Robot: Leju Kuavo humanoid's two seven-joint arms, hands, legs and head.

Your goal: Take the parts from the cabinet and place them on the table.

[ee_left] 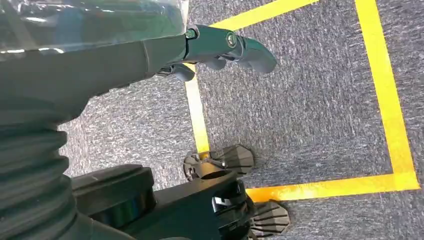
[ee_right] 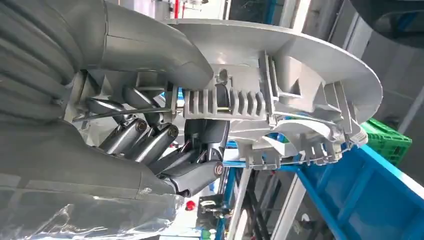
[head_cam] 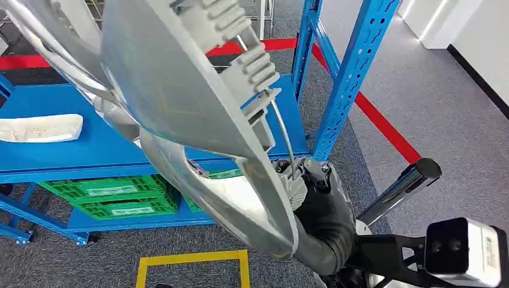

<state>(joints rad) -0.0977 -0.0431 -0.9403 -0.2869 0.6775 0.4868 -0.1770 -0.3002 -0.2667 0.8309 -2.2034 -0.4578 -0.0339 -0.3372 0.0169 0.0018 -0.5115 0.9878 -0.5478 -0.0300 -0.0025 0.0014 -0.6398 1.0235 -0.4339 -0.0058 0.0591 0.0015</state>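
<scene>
While right hand [ee_right: 165, 145] grips grey part [head_cam: 180, 96], blue rack [head_cam: 354, 72] stands close.

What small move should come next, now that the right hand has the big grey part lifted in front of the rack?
Probably draw the right hand back from the blue rack, keeping its grip. It holds the grey part raised above the blue shelf, so the part looks free of the rack. The left hand hangs over the floor, holding nothing. No table shows, so turning toward it likely follows.
</scene>
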